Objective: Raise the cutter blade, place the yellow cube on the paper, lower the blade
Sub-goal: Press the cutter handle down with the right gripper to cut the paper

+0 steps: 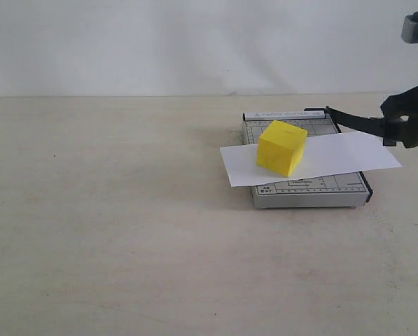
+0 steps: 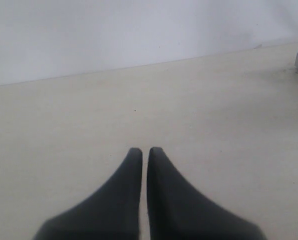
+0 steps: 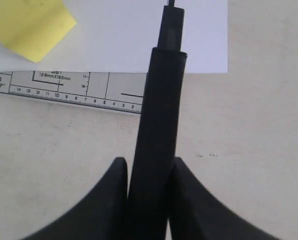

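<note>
seeing yellow cube (image 1: 282,147) set on paper (image 1: 349,152), just ahead of the right jaws, off to one side. holding cutter blade (image 1: 356,122) raised, right jaws clamped on its thick rounded black handle. judging only the lowering left to do. noting matte foam-like cube with crisp edges, thin white strip overhanging grey gridded cutter base (image 1: 314,187), slim rigid blade arm. left jaws together, empty, well apart from cutter, over beige worktop (image 1: 124,231).
</note>
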